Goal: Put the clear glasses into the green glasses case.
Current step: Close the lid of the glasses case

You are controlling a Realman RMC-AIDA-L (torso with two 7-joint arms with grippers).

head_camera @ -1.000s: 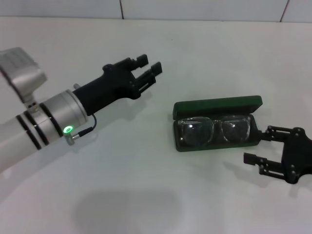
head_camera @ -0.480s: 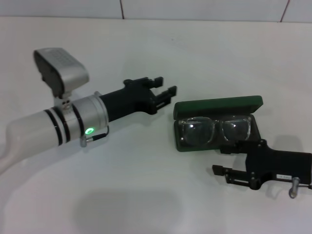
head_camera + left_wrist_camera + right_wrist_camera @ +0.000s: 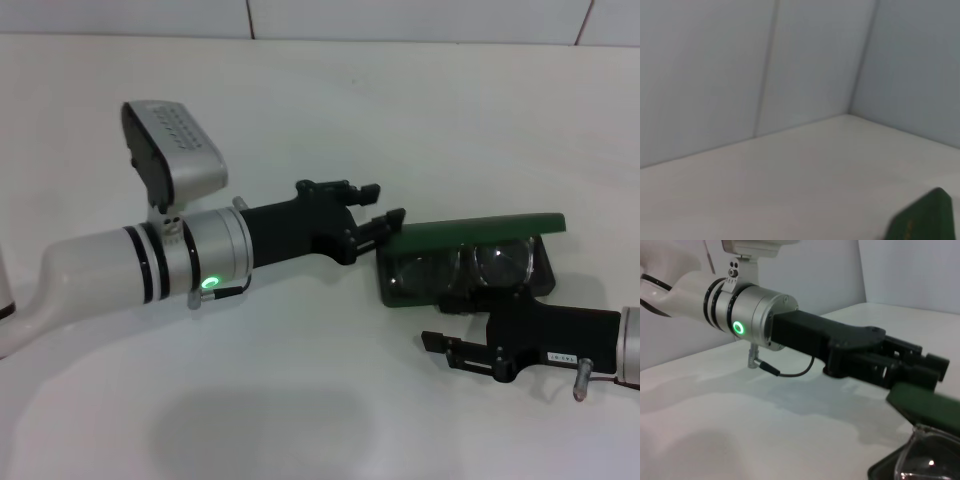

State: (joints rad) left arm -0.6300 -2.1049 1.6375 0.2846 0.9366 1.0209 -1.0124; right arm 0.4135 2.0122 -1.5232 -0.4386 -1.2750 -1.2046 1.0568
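At centre right of the head view, the green glasses case [image 3: 470, 262] with its lid half-lowered over the clear glasses [image 3: 465, 265] is flanked by the left gripper [image 3: 385, 205] and right gripper [image 3: 452, 322], both spread apart.

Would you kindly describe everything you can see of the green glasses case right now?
The green glasses case is a dark green, rounded-cornered clamshell lying on the white table. Its lid is tipped partway down over the tray, where the clear glasses lie. The left gripper is at the lid's left end; whether it touches cannot be told. The right gripper sits at the case's front edge. Faint gold lettering shows on the lid in the left wrist view.
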